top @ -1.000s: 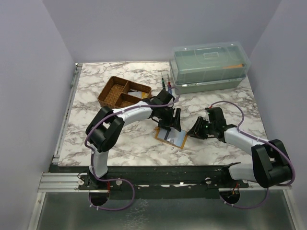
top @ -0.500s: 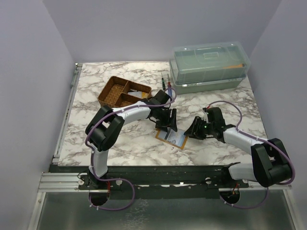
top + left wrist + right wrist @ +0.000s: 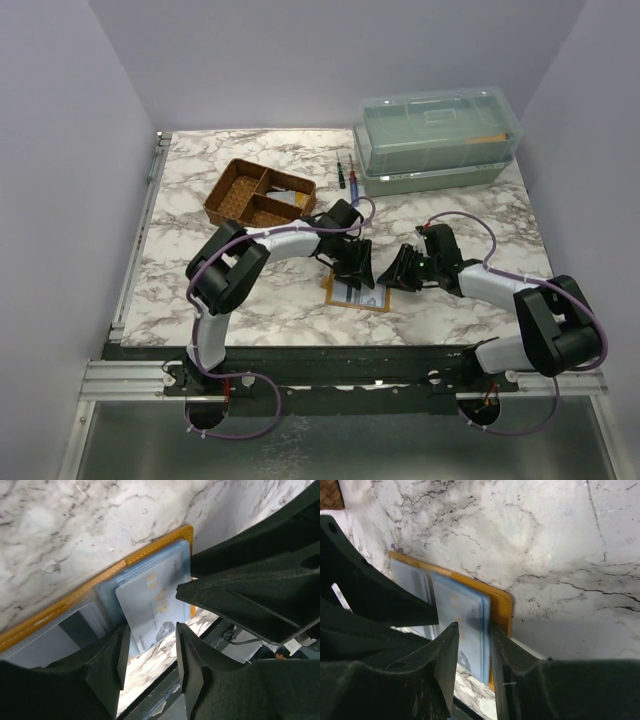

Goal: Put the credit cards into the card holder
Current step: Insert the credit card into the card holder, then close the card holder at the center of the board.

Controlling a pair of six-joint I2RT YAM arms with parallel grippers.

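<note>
The orange card holder (image 3: 357, 294) lies open on the marble near the front middle, pale blue inner face up. In the left wrist view a pale grey credit card (image 3: 150, 605) sits partly in the holder's (image 3: 150, 550) blue pocket, its near end sticking out. My left gripper (image 3: 352, 266) hovers over that end, jaws apart (image 3: 151, 652), gripping nothing. My right gripper (image 3: 396, 273) is at the holder's right edge (image 3: 502, 605). Its jaws stand narrowly apart (image 3: 472, 652) over the card (image 3: 457, 615), and one finger (image 3: 510, 665) is at the orange rim.
A brown woven tray (image 3: 258, 193) with compartments stands at the back left, a pale flat piece (image 3: 287, 198) in one of them. Two pens (image 3: 345, 176) lie beside it. A clear lidded plastic box (image 3: 437, 140) stands at the back right.
Both grippers have closed in on the card holder: the left came nearer and down over it, the right moved left to its edge. The holder has shifted slightly.
</note>
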